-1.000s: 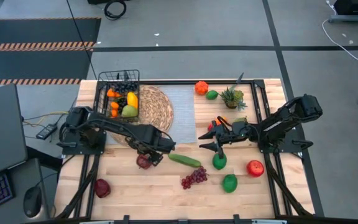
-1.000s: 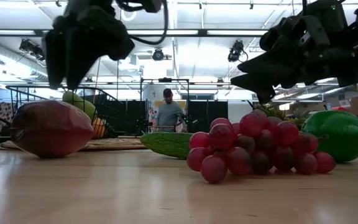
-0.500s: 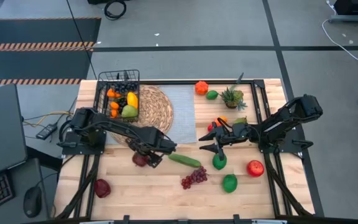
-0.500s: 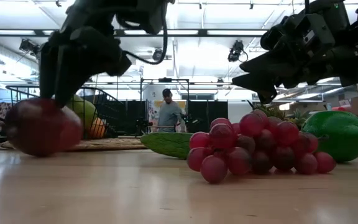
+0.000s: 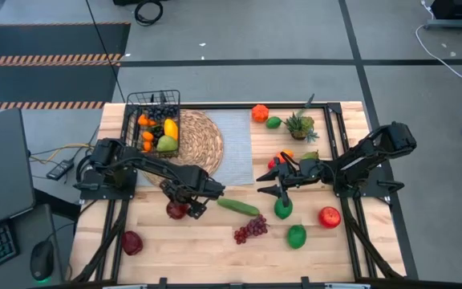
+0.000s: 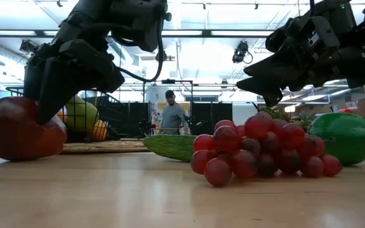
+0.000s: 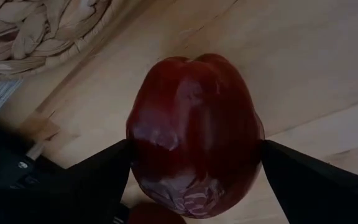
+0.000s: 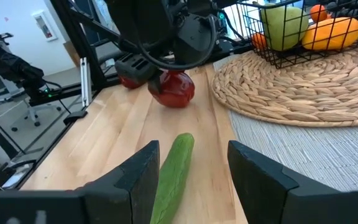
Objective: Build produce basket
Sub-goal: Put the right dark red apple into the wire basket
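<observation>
- Two grippers are mine; the left gripper (image 5: 184, 206) is the one at work, low over the wood just past the straw mat (image 5: 203, 138), toward 6 o'clock of it in the high view.
- My left fingers (image 7: 98, 174) stand spread wide with the dark red apple (image 7: 194, 134) between them, one finger at each flank. Whether they already press it I cannot tell; in the low view the apple (image 6: 19, 128) seems to sit on the table, so I judge it bracketed, not yet lifted.
- The relation that matters: the basket (image 5: 155, 122) lies at about 11 o'clock from my left gripper, across the mat's near edge, with mango, orange and pear already inside. The apple's stem-to-base line runs along my reach, so closing across its width looks right.
- My left arm is much the nearer to both apple and basket, so this carry is its job.
- My right gripper (image 5: 273, 183) hangs above the table at 3 o'clock of the mat, fingers (image 8: 253, 174) parted and empty, pointing along the cucumber (image 8: 171, 168), whose long axis runs straight away from it.
- Left on the wood: grapes (image 5: 249, 229), a lime (image 5: 296, 235), a red apple (image 5: 329, 216), another dark apple (image 5: 131, 241).
- Risk, as I judge it: a round, smooth apple may roll out if I close off-centre.
</observation>
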